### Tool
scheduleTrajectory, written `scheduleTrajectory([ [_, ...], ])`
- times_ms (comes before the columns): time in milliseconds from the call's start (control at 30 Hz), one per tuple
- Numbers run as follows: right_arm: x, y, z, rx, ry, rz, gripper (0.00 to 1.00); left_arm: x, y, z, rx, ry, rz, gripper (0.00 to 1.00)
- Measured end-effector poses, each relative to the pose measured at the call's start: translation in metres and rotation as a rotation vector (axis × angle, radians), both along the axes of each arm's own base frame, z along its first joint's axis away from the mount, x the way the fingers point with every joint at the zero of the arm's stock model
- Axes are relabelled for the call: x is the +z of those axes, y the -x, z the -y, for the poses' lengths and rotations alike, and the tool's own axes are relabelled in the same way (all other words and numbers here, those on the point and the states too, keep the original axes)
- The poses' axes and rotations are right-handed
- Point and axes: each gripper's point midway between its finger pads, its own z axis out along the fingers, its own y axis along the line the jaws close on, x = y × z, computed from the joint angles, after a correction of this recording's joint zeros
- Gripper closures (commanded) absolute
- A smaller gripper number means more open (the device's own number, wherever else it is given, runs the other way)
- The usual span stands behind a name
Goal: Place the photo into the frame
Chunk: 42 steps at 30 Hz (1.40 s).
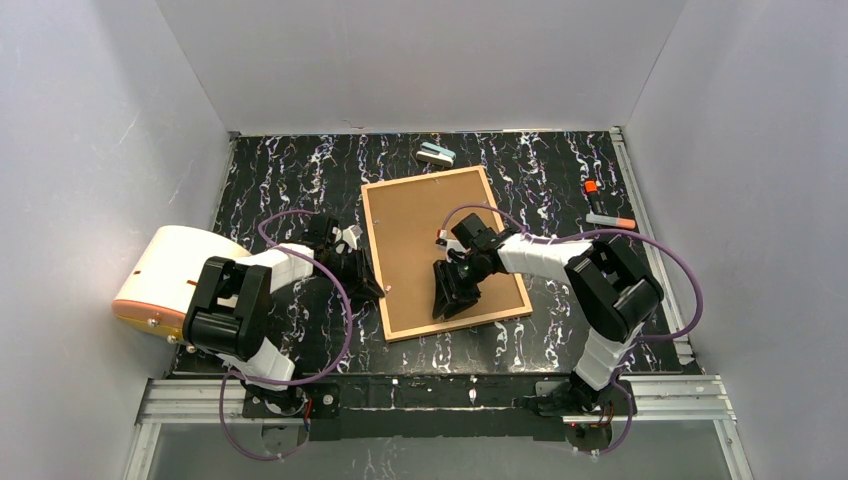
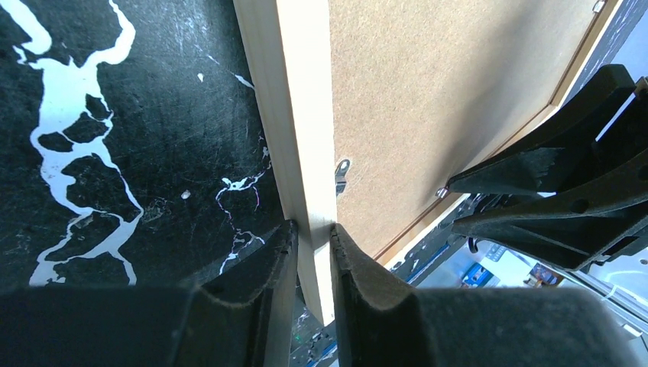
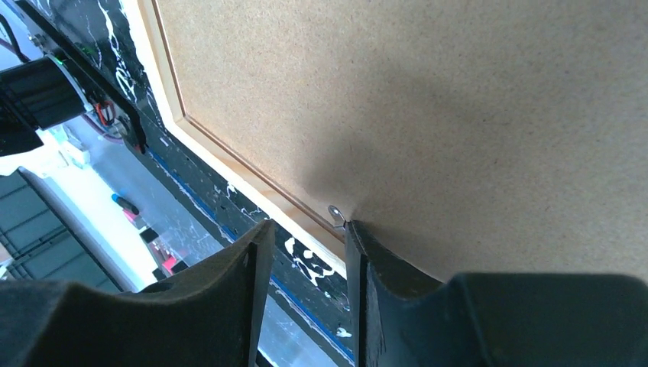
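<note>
The frame [image 1: 425, 177] lies flat in the middle of the black marble table [image 1: 560, 170]. Its back faces up, so the brown backing board [image 1: 420, 240] shows inside the thin light-wood border.

The left arm comes up from its base at 7 o'clock and bends at the elbow. Then it reaches across toward 3 o'clock. The left gripper [image 1: 368, 288] meets the frame's long side at 9 o'clock, down near the lower corner. In the left wrist view the wood border sits tight between the two black fingers [image 2: 279, 252]. One finger is on the table side and one is on the board side. So this gripper is pinching the frame. A small metal clip [image 2: 341, 174] sits on the board just past the fingers.

The right arm comes up from 5 o'clock, bends at its elbow and reaches back toward 9 o'clock. Its wrist tips down over the board. The right gripper [image 1: 452, 300] hangs over the frame's lower part, near the 6 o'clock side. Its fingers are spread apart and hold nothing. One fingertip [image 3: 355, 241] rests by a little metal tab [image 3: 335, 214] at the board's edge. The other fingertip is out over the table.

A small pale blue and white thing [image 1: 436, 154] lies at 12 o'clock. Two marker pens [image 1: 610, 219] lie at 2 o'clock. A big round white thing with an orange rim [image 1: 165, 275] sits at 9 o'clock.
</note>
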Motion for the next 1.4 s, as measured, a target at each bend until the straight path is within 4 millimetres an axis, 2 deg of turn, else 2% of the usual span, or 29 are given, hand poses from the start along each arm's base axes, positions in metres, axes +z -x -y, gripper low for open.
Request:
scheduleTrajectory([
  [533,0.002,0.007,-0.003,0.036,-0.035,-0.028,0.53,0.000,0.000,0.001,-0.002,0.005,-0.002,0.84],
  [833,-0.001,0.001,0.002,-0.004,0.022,0.009,0.52,0.000,0.000,0.001,-0.002,0.004,-0.001,0.84],
  [1000,0.015,-0.030,0.005,-0.098,0.082,0.147,0.49,0.001,-0.001,0.001,-0.006,-0.009,0.001,0.83],
  [1167,0.041,-0.072,-0.023,-0.177,0.032,0.221,0.49,0.004,-0.009,-0.001,0.001,-0.040,0.031,0.79],
  [1300,0.031,-0.086,-0.041,-0.240,0.008,0.184,0.51,0.008,-0.013,-0.002,0.007,-0.047,0.052,0.77],
  [1400,0.018,-0.092,-0.053,-0.300,0.013,0.126,0.58,0.009,-0.014,-0.002,0.011,-0.050,0.059,0.80],
])
